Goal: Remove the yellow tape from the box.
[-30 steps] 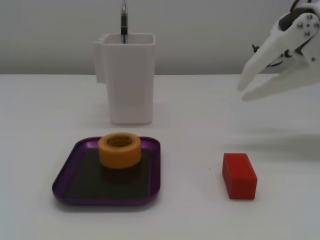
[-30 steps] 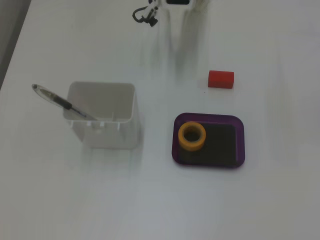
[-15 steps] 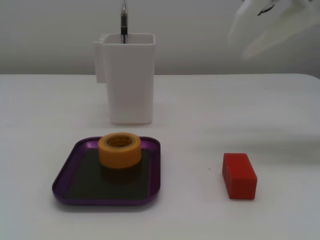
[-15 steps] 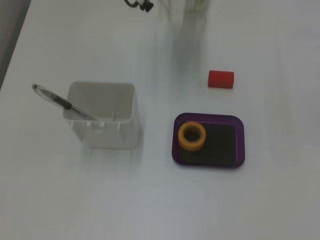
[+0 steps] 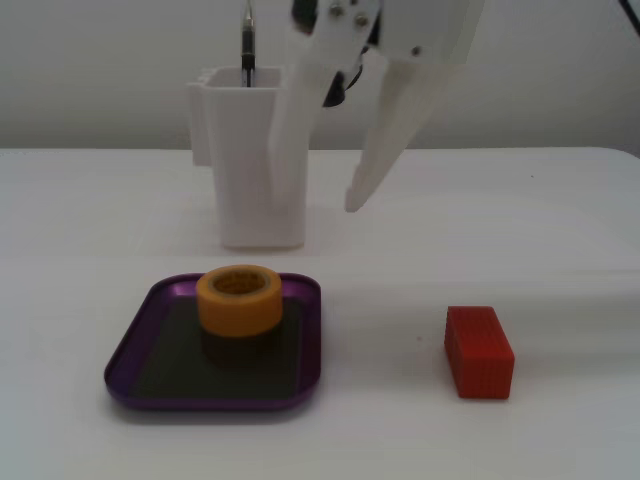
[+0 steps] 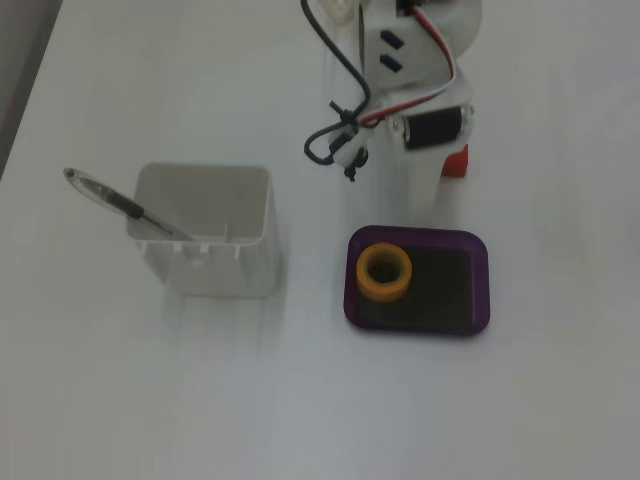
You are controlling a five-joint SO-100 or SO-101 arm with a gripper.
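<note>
The pincer (image 5: pixel 310 215) has just swung in. A moment ago it was far off at the right edge of the front view, and then high up and blurry. Now it hangs over the middle of the bench (image 5: pixel 560 230), up at about one o'clock from the tape (image 5: pixel 239 299). Its two fingers are spread wide apart and hold nothing. That looks like the reach has begun, but the grab has not. The pincer is not yet touching the tape and must drop lower.

Going left to right in the front view: one purple box (image 5: pixel 140 345) sits at the lower left. One tape lies flat in it, hole up, near the back rim at twelve o'clock. In the top-down view the tape (image 6: pixel 384 273) sits at the nine o'clock end of the box (image 6: pixel 480 285). Behind stands one white tub (image 5: pixel 245 150) with one pen (image 5: pixel 247 45) in it. One red block (image 5: pixel 478 350) lies on the bench at three o'clock from the box, well apart from it.
</note>
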